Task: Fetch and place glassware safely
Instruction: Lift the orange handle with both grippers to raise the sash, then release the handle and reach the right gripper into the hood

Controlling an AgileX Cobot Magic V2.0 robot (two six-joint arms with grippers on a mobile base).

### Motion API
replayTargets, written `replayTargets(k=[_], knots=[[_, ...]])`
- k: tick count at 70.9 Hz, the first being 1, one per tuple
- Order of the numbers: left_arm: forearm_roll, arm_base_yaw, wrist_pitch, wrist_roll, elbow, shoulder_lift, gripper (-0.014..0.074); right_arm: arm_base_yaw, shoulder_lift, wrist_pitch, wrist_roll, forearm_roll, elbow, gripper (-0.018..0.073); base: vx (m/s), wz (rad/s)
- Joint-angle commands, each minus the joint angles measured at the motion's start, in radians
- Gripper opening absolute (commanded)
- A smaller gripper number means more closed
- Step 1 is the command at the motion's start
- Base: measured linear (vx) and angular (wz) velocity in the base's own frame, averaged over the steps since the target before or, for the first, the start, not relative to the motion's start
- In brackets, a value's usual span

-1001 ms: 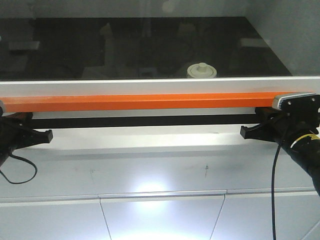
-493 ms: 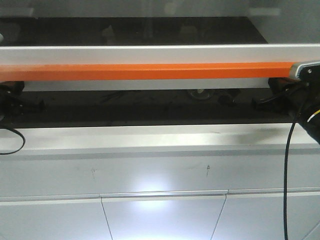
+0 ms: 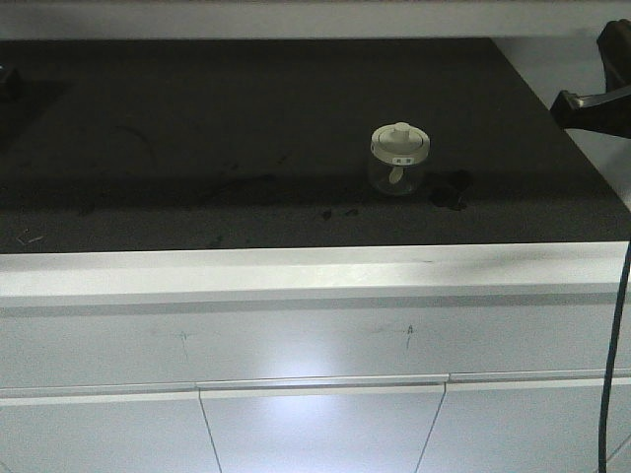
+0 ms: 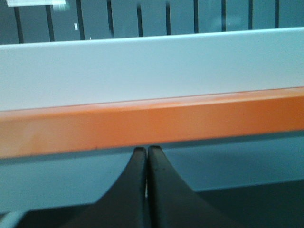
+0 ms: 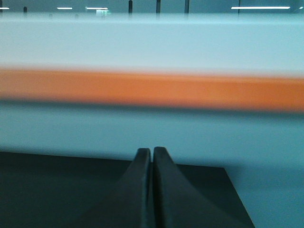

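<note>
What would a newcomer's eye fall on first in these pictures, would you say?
The jar, clear glass under a cream knobbed lid, stands on the black worktop, right of centre. In both wrist views a bright orange bar runs straight across, with the left jaws and right jaws shut just below it.

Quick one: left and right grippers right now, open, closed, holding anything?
Left gripper: closed, jaws pressed together, holding nothing.
Right gripper: closed, jaws pressed together, holding nothing.
</note>
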Motion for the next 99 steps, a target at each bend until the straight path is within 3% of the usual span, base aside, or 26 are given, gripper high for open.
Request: replayTargets(k=[1,15,28,39,55,70,89,99], knots=[[-0.006,-0.001,-0.048,-0.004,-0.036,-0.042,-0.0007,-0.005,-0.026,-0.019,-0.002,0.005,-0.031,-0.0003,0.00,0.00],[-0.006,-0.001,0.080,-0.004,-0.036,-0.090,-0.0007,-0.005,-0.050,0.044,-0.002,-0.006,-0.025,-0.0003,0.00,0.00],[-0.006,-0.001,0.187,-0.004,0.009,-0.174,-0.0007,-0.005,-0.088,0.127,0.028,-0.080,-0.025,-0.0003,0.00,0.00],[-0.006,-0.001,0.241,-0.002,0.105,-0.277,-0.0007,-0.005,-0.099,0.152,0.143,-0.167,-0.025,-0.0003,0.00,0.00],[-0.006,-0.001,0.266,-0.002,0.280,-0.439,-0.0007,-0.005,-0.099,0.153,0.392,-0.426,-0.025,-0.0003,0.00,0.00],[-0.008,-0.001,0.422,-0.002,0.388,-0.602,-0.0007,-0.005,-0.099,0.146,0.570,-0.614,-0.025,-0.0003,0.00,0.00],[-0.008,-0.001,0.602,-0.002,0.463,-0.796,-0.0007,-0.002,-0.099,0.145,0.706,-0.779,-0.025,-0.0003,0.00,0.00],[-0.009,-0.001,0.680,-0.002,0.483,-0.856,-0.0007,0.040,-0.072,0.168,0.738,-0.801,-0.025,-0.0003,0.00,0.00]])
